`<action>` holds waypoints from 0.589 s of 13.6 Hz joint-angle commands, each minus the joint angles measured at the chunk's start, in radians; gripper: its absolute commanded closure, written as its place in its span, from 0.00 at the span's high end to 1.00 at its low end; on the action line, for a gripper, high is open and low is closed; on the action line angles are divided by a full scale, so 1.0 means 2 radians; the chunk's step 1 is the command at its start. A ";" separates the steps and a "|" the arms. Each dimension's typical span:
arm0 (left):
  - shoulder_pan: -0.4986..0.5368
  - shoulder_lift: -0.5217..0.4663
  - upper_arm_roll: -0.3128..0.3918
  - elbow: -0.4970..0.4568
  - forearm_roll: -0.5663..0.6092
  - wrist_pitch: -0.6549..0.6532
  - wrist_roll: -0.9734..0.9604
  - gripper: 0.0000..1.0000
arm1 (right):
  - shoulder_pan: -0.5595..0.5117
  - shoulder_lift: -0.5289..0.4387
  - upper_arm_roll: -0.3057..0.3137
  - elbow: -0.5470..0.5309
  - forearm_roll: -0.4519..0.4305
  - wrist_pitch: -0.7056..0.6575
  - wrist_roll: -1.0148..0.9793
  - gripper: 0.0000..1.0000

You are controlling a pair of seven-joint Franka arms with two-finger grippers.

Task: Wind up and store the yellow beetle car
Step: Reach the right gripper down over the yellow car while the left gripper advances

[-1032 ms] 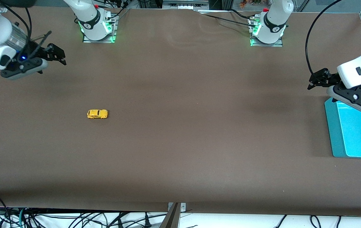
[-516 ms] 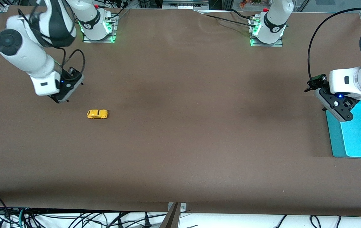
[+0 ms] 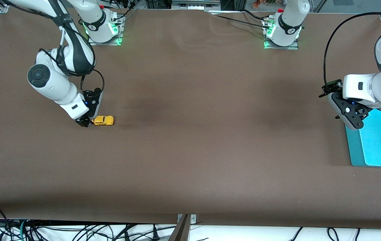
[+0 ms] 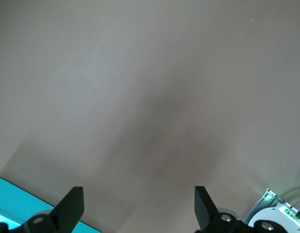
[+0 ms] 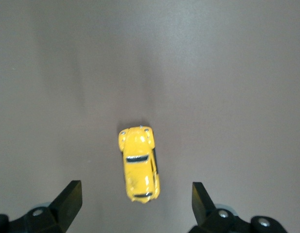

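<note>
The yellow beetle car (image 3: pixel 103 120) stands on its wheels on the brown table, toward the right arm's end. In the right wrist view the yellow beetle car (image 5: pixel 139 164) points away from the hand, one end just inside the line of the fingertips. My right gripper (image 3: pixel 87 121) is still well above that end, open, its fingers (image 5: pixel 71 194) well apart from the car's sides. My left gripper (image 3: pixel 341 115) hangs open and empty over bare table beside the teal tray; the left gripper (image 4: pixel 137 196) has nothing between its fingers.
A teal tray (image 3: pixel 354 147) lies at the left arm's end of the table, and a corner of the teal tray (image 4: pixel 13 196) shows in the left wrist view. Both arm bases (image 3: pixel 101 28) stand along the table's edge farthest from the front camera.
The right arm has swung in from the table's end and come down toward the car. The left hand has turned downward and shifted slightly beside the tray. The car has not moved.
</note>
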 commanded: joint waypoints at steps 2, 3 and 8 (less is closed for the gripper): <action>0.002 0.028 0.001 0.020 0.013 0.002 0.012 1.00 | -0.002 0.037 0.001 0.002 -0.005 0.039 -0.042 1.00; 0.005 0.028 0.001 0.020 0.012 0.002 0.013 1.00 | -0.002 0.047 0.001 0.001 -0.005 0.057 -0.057 0.99; 0.003 0.030 0.002 0.007 0.014 -0.002 0.046 1.00 | -0.013 0.063 0.000 -0.028 -0.011 0.112 -0.074 0.94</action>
